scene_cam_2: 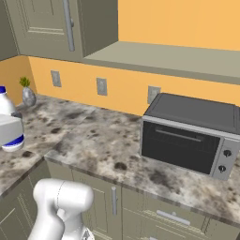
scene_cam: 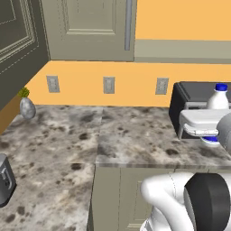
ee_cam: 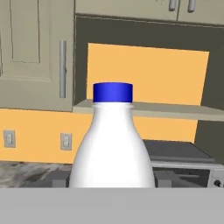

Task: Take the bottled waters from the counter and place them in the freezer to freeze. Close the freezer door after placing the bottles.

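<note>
The counter (scene_cam: 67, 135) spread wide below and to the left of the gripper (scene_cam: 204, 131), its speckled top bare nearby, while a dark toaster oven (scene_cam_2: 187, 136) stood just behind and to the right of the hand. A small vase (scene_cam: 27, 108) sat far off to the left by the wall. The gripper itself was closed around the blue-capped bottle (ee_cam: 113, 140), the jaws narrowed onto its lower body near the blue label band, and the bottle stood upright directly ahead of the hand, with its cap rising above it; whether its base touched the stone could not be told. The red-capped bottle was not to be found here. From this point the likely trouble seemed to be the smooth, rounded plastic slipping or tilting in the grip during a fast swing, or the bottle knocking the toaster oven close behind it.
</note>
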